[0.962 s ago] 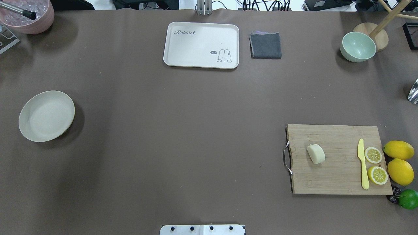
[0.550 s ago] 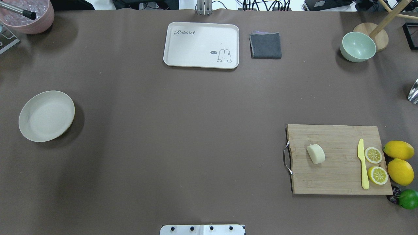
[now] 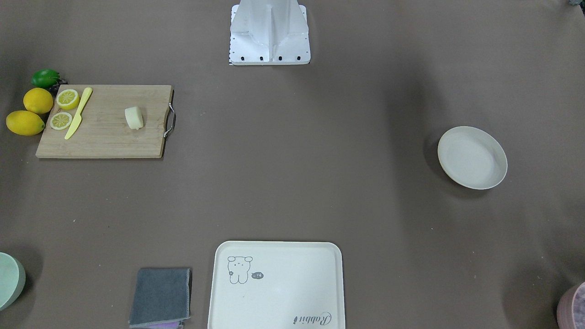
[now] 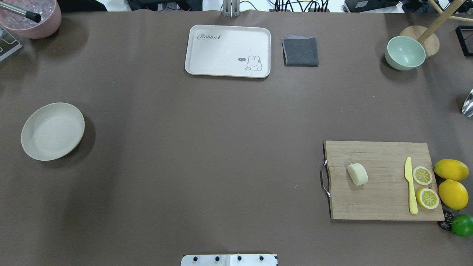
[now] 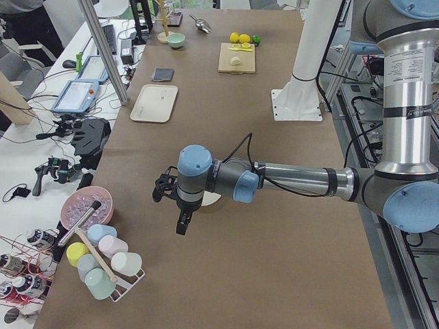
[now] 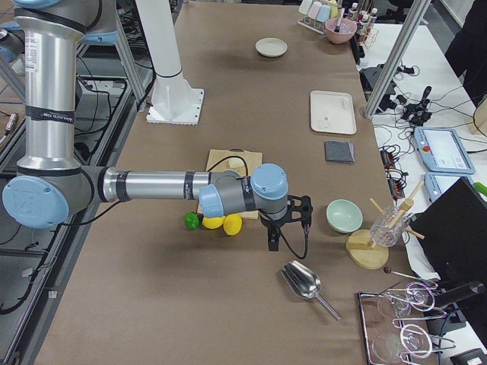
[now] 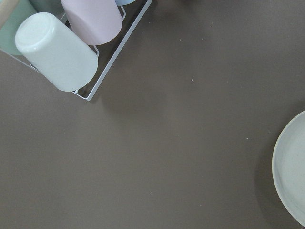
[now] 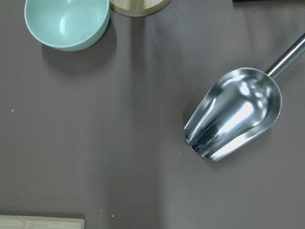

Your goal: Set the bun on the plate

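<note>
On the cutting board (image 4: 380, 199), the bun (image 4: 357, 174), far from the plate (image 4: 51, 133); left fingers (image 5: 182, 225), right fingers (image 6: 272, 240): spread unclear.

You'll find the bun (image 4: 357, 174), a small, smooth, pale cream-yellow rounded block, lying on the wooden cutting board (image 4: 384, 199), in the half nearer its metal handle (image 4: 324, 180), on the robot's right. The plate (image 4: 52, 131) is round, shallow and off-white with a raised rim. It sits flat on the brown counter (image 4: 207, 147) far to the robot's left, well apart from the bun.
</note>
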